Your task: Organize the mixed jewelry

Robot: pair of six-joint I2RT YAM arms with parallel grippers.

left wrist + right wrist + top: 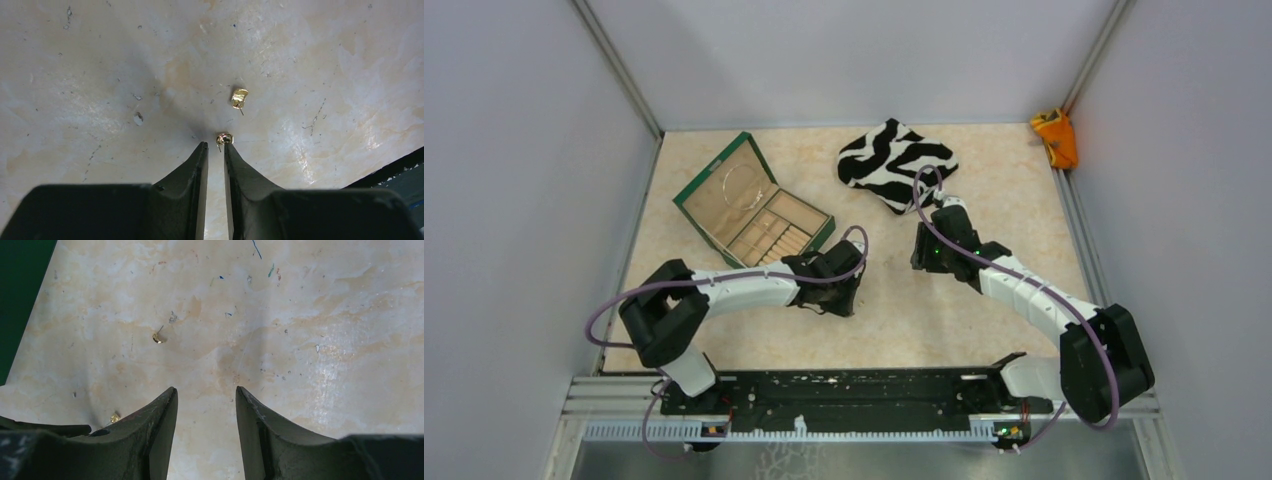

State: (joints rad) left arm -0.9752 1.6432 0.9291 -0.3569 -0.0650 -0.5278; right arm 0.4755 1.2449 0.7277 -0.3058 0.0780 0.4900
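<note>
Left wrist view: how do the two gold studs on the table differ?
The near stud is small and rounded; the far stud is larger and irregular. The near stud sits right at the jaw tips of the left gripper; the far stud lies clear beyond them. Both are shiny gold with a thin pin, lying on the table.

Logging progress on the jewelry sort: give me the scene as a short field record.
left gripper: jaws narrowly apart, gold stud at its tips, grip unclear
second gold earring: loose on table, just beyond the stud
right gripper: open, holding nothing
wire hoop: inside green box
zebra cloth: beyond right gripper, far side
</note>
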